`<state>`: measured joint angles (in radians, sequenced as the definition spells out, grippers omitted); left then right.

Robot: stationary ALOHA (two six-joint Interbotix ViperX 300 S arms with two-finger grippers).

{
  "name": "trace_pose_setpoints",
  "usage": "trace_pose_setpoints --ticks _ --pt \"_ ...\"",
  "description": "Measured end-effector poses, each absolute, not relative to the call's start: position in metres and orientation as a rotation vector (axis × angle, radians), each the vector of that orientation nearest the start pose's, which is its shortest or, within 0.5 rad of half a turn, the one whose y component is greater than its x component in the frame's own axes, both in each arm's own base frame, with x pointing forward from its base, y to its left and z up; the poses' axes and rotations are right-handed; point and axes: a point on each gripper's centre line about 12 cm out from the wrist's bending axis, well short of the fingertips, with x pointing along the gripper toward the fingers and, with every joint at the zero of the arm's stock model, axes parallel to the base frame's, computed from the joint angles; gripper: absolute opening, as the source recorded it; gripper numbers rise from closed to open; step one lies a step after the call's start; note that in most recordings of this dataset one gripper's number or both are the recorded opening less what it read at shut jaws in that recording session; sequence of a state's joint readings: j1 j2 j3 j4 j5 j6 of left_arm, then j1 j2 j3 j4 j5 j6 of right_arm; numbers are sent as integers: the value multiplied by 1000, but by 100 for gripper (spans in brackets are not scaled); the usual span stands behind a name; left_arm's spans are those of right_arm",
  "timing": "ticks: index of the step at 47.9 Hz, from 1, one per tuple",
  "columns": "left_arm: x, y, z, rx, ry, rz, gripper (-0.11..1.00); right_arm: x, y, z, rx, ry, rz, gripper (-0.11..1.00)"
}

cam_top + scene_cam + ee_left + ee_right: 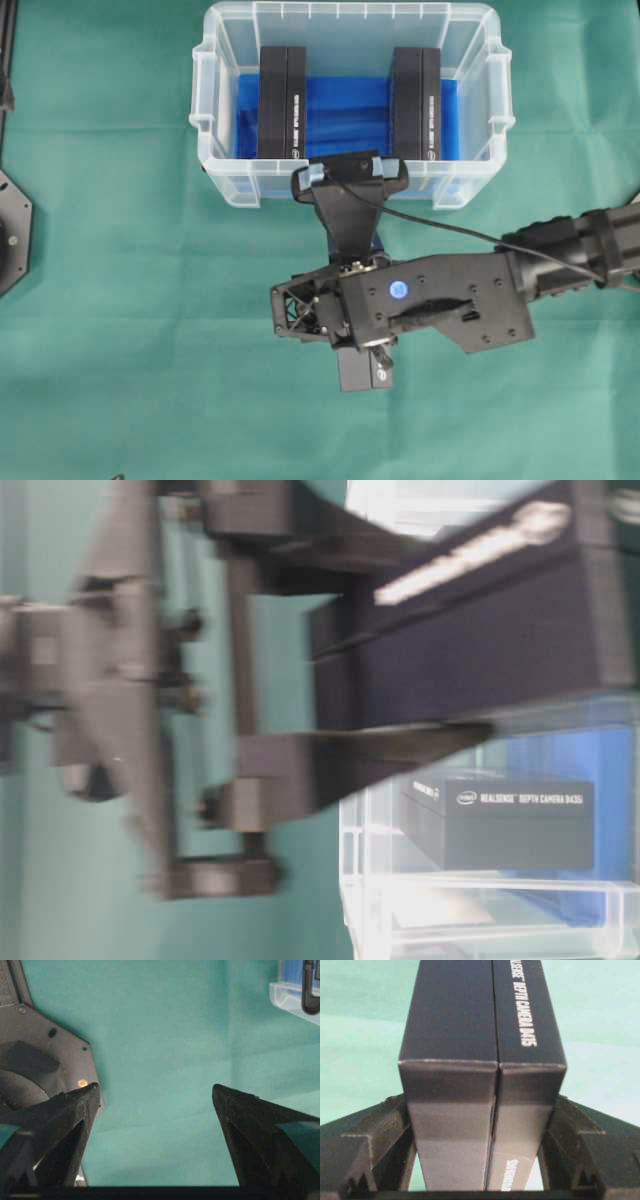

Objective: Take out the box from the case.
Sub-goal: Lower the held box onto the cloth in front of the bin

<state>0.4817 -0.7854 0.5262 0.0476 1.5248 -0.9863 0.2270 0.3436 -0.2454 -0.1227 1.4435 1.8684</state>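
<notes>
Below the case (pixel 352 40), the right wrist view shows the right gripper (pixel 479 1160) grasping a box (pixel 480 1035); left gripper (pixel 152 1095) released.

A green cloth (pixel 120 330) is seen under the clear case (pixel 220 130) — blue-lined — and the boxes (pixel 283 100) are black, with white lettering printed on them.

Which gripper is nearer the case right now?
Right. The right gripper, clamping a black box, sits just outside the case; the open left gripper hovers over bare cloth, farther off.
</notes>
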Motion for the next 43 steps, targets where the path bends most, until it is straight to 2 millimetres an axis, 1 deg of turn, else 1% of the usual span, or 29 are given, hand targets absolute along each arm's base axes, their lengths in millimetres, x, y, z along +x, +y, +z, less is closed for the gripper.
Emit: trace_pose_setpoints --ticks 10,14,43 --pt "137 78 345 -1098 945 1052 94 450 89 208 1240 1049 -1218 67" --pt "137 78 345 -1098 945 1052 94 448 89 198 1242 1051 -1226 67" --pt "138 79 344 -1097 933 1051 94 445 88 191 1228 1051 -1224 67"
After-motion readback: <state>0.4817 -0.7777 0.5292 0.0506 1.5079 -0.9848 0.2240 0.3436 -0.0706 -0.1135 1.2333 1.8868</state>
